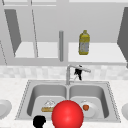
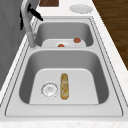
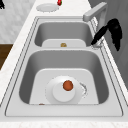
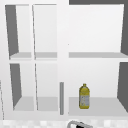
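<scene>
We see a wall cabinet (image 4: 100, 32) with open shelves above a pale desk (image 1: 10, 87) that carries a steel double sink (image 1: 67, 82), its two basins divided by a central wall. From the rear rim of the sink rises the faucet (image 1: 71, 68), whose spout points toward the right basin. On the lower cabinet shelf stands a yellow bottle (image 1: 84, 43), upright and well apart from everything below. A large red ball (image 1: 67, 114) occupies the foreground of the front view, overlapping the front rim of the sink. In the right basin lies a white plate (image 3: 64, 90) bearing a small reddish-orange fruit (image 3: 68, 85); in the left basin a bread roll (image 2: 64, 86) lies just beside the drain strainer (image 2: 49, 89). Another white plate (image 2: 80, 8) rests on the desk beyond the right basin. The right hand (image 1: 78, 72) hangs at the faucet, just under the spout; in the right side view its fingers (image 3: 98, 36) are spread wide apart in an open V, reaching down toward the faucet's base, though we cannot tell whether they touch it. The left hand (image 1: 39, 121) hovers at the front edge of the desk, left of the red ball; we cannot tell how its fingers stand.
</scene>
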Available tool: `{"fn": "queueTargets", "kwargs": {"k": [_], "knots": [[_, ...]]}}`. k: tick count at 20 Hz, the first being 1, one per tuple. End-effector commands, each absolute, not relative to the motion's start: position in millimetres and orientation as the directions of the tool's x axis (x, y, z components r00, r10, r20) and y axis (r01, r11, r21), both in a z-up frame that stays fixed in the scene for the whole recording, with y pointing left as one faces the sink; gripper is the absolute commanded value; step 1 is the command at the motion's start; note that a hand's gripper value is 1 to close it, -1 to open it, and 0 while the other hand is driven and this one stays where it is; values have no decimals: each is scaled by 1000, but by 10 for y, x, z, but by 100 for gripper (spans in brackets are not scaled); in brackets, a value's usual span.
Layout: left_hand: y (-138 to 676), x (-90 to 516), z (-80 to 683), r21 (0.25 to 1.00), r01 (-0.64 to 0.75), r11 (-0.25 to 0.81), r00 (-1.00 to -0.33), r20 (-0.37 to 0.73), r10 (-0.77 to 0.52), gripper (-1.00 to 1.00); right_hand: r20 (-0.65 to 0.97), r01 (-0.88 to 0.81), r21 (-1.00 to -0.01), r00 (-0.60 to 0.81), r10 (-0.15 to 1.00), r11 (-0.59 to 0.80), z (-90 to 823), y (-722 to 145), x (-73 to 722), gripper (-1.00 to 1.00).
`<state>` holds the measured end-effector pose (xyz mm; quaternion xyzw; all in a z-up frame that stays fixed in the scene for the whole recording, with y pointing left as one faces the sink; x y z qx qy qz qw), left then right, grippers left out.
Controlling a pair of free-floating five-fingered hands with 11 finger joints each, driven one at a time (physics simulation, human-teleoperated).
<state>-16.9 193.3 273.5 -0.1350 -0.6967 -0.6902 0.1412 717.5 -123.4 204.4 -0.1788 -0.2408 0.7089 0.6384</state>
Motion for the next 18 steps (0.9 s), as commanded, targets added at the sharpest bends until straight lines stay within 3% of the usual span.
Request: {"fn": "queueTargets", "kwargs": {"k": [1,18], "knots": [[1933,-169,2735,924,383,11,-924,383,-7,0,147,-809,-588,-127,981,-16,2043,-1415,7085,-100],[1933,-169,2735,924,383,11,-924,383,-7,0,360,-797,-594,-146,922,106,1244,-1551,6753,-100]]}}
